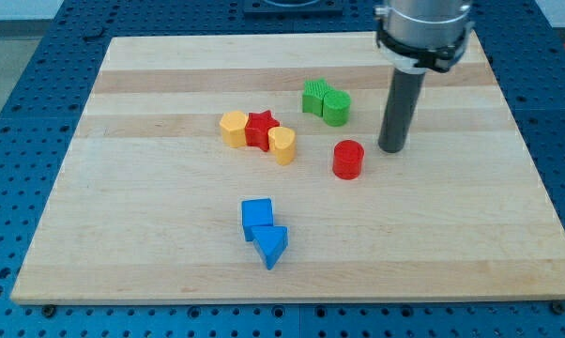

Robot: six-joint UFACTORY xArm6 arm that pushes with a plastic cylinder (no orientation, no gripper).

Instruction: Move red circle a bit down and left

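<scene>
Since the table (170, 272) carries everything here, it comes first: a pale wooden board with the blocks gathered mostly in its middle. Above it hangs the arm, whose tool is a plain dark rod with nothing to open or close, so it grasps nothing; my tip (391, 149) rests on the surface just to the right of the red circle (348, 159) and slightly farther back, near it but apart from it as far as I can judge. The red circle stands right of centre. To its left sits a touching row of a yellow block (234, 128), a red star (261, 128) and a yellow heart (282, 145); behind it are two green blocks (325, 101) pressed together, and nearer and to the left a blue square (257, 215) touching a blue triangle (272, 246). The step in hand looks like the approach, with the push not yet begun. The next move calls for a short, gentle shove from the far right side, stopping well before the yellow heart.
</scene>
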